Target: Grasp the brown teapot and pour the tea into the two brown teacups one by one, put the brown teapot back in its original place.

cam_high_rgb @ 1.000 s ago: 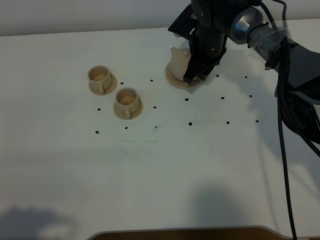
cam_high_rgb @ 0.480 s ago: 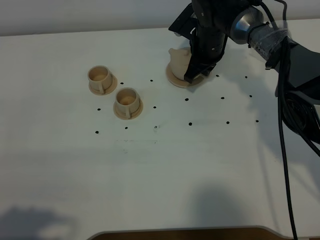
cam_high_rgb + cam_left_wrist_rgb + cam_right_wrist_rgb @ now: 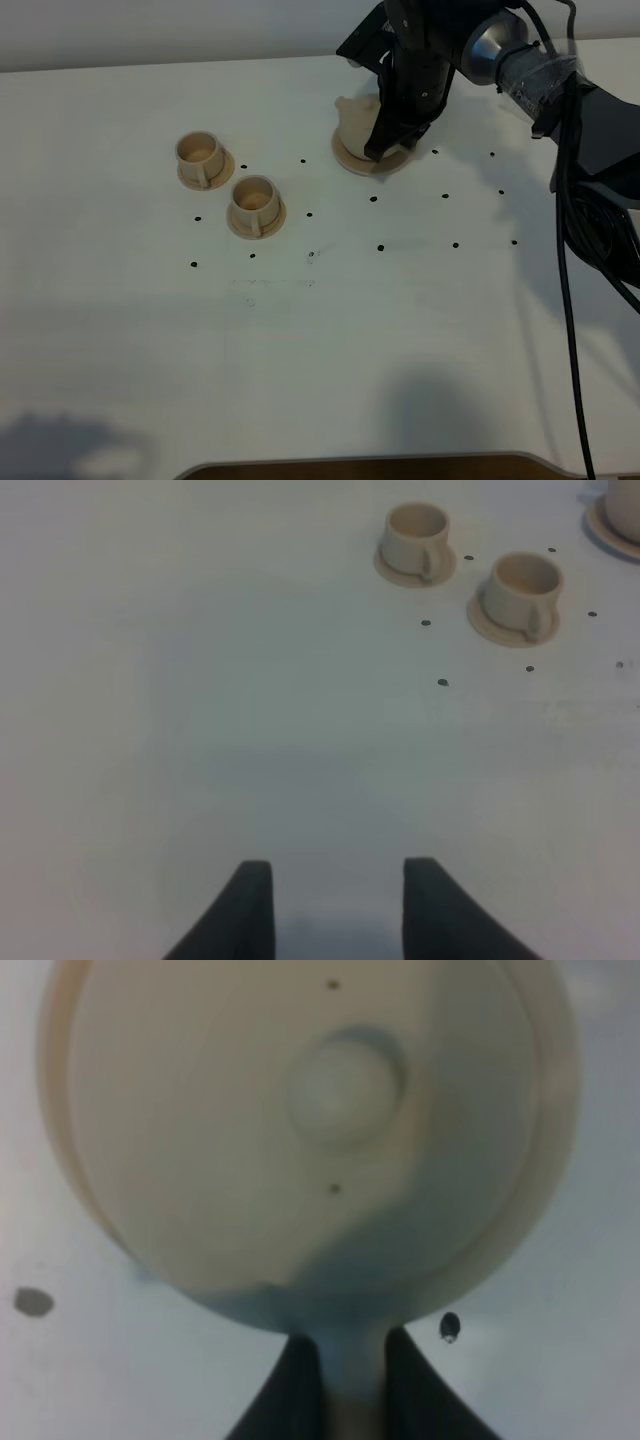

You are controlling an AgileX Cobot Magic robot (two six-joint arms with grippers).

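Note:
The brown teapot [image 3: 356, 118] stands on a round tan saucer [image 3: 350, 163] at the far middle of the table. My right gripper [image 3: 383, 150] is at its right side. In the right wrist view the teapot [image 3: 300, 1160] fills the frame from above, lid knob [image 3: 345, 1090] showing, and the right gripper [image 3: 352, 1392] is shut on the teapot's handle. The two brown teacups [image 3: 200, 156] [image 3: 254, 204] stand on the left, also in the left wrist view [image 3: 415, 540] [image 3: 525, 590]. No tea shows. My left gripper [image 3: 335, 910] is open and empty, hovering over bare table.
Small black dots [image 3: 380, 247] mark the white table [image 3: 320, 340]. The right arm and its cables [image 3: 570, 200] hang over the right side. The table's front edge [image 3: 370, 465] runs along the bottom.
The right gripper and the teapot have barely moved. The cups and the left gripper have not moved.

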